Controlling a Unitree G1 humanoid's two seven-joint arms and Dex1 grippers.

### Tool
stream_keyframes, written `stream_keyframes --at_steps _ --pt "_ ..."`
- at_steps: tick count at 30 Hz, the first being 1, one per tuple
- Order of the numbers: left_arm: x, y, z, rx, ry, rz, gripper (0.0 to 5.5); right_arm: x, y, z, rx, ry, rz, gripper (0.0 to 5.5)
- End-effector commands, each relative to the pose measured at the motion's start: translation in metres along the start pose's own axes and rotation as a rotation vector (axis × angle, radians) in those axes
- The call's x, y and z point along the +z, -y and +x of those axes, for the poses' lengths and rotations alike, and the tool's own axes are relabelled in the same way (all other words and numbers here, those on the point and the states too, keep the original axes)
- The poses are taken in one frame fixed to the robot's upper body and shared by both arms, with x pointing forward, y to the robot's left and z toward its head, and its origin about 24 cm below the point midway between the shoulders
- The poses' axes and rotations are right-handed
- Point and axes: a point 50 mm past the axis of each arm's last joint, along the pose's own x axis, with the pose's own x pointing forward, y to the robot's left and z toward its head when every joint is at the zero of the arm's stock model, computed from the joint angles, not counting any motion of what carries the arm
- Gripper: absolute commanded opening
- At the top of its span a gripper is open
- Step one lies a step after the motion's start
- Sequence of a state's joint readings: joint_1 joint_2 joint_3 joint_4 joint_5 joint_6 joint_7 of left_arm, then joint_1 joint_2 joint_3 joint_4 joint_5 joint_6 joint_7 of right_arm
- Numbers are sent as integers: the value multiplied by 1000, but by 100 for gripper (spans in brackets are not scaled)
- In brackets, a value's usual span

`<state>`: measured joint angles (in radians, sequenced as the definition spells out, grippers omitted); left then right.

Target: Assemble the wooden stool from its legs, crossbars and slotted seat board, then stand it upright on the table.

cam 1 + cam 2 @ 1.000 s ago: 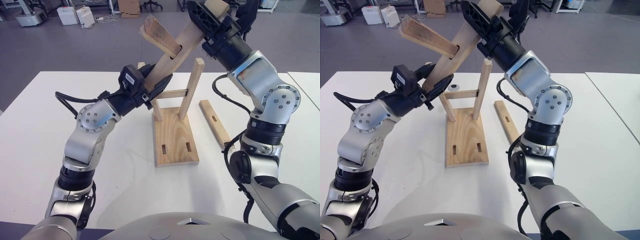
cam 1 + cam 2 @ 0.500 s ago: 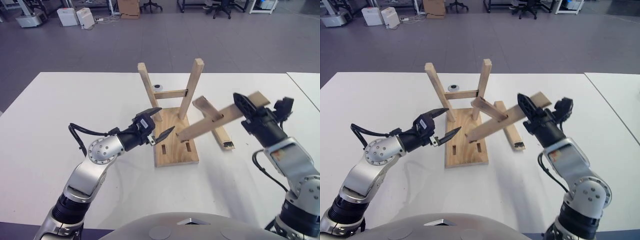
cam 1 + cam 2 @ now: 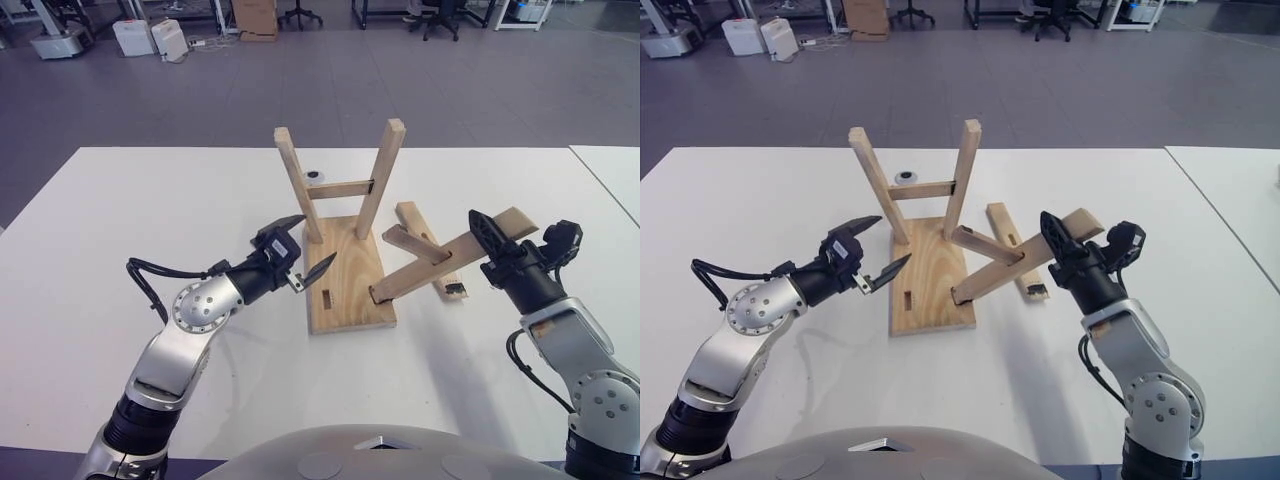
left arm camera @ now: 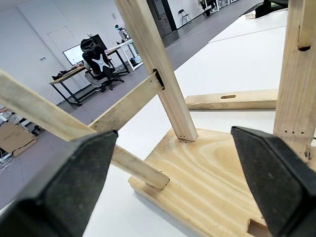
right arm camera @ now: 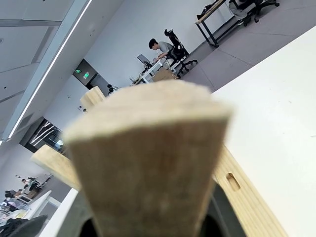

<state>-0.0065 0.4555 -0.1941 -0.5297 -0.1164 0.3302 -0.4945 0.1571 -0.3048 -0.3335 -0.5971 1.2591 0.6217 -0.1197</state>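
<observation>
On the tabletop (image 3: 120, 220) the seat board (image 3: 350, 300) lies slots-up, two legs (image 3: 383, 175) planted. Right claw (image 3: 490, 250) grips a third leg (image 3: 430, 265), slanted down to the board for slotting in. Left claw (image 3: 319, 236) gapes wide alongside, probably to steady.

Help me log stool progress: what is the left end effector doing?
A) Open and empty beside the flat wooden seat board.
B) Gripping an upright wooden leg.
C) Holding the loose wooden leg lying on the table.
A: the left end effector has its fingers spread with nothing between them, by the left side of the flat wooden seat board.
</observation>
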Motion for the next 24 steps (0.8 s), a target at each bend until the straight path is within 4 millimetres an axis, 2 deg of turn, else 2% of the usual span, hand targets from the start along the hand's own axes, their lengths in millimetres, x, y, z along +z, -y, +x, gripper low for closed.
stream_keyframes --at_steps 1,3,5,8,12,15,16,17,20,21,24 --pt "5 -12 2 97 44 -82 423 2 8 5 -81 -14 -95 102" --pt "6 -16 3 127 57 -104 423 1 7 7 -80 -43 -166 103" --pt "5 -17 4 135 57 -109 423 -5 3 9 -81 -122 -336 104" --pt "4 -19 3 151 57 -109 423 -3 1 16 -124 -173 -569 107" --pt "5 -19 6 153 64 -114 423 -22 0 18 -64 -281 -629 105" --pt "5 -20 9 151 71 -114 423 -44 14 15 -76 -389 -597 105" --pt "7 -21 11 144 76 -111 423 -43 13 18 -65 -369 -572 105" --pt "7 -21 11 141 79 -109 423 -39 10 21 -53 -336 -555 105" --pt "8 -23 12 142 79 -105 423 -8 -17 34 48 -158 -498 105" --pt "7 -23 12 144 78 -105 423 2 -27 37 87 -104 -488 140" --pt "7 -23 12 142 80 -112 423 37 -61 39 230 53 -485 179"
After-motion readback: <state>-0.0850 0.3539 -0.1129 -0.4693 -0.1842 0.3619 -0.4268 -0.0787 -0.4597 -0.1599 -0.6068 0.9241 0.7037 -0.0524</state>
